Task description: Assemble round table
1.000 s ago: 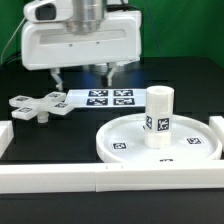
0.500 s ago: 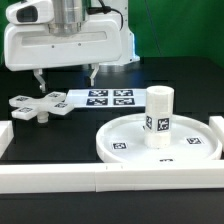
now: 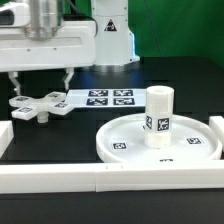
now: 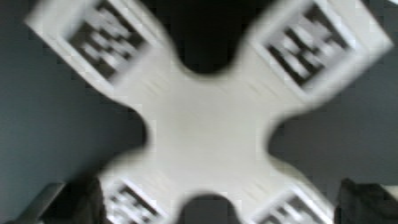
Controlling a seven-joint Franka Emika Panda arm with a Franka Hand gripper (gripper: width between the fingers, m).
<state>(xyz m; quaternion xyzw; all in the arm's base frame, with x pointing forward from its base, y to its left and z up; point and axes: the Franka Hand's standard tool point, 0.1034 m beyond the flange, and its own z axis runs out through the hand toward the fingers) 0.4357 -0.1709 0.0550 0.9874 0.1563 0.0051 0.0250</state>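
The white cross-shaped piece (image 3: pixel 38 104) stands on its short stem on the black table at the exterior view's left. My gripper (image 3: pixel 40 83) hangs just above it, jaws spread wide and empty, one fingertip on each side. In the wrist view the cross-shaped piece (image 4: pixel 199 110) fills the picture, blurred, with tags on its arms; the dark fingers (image 4: pixel 71 205) show at the edge on both sides. The short thick post (image 3: pixel 159 117) stands upright inside the large round rimmed disc (image 3: pixel 125 143) at the exterior view's right.
The marker board (image 3: pixel 105 98) lies flat behind, between the cross-shaped piece and the disc. Long white border rails run along the front (image 3: pixel 90 178) and the left side (image 3: pixel 4 135).
My gripper has moved toward the exterior view's left, from above the marker board to above the cross-shaped piece. The parts have not moved.
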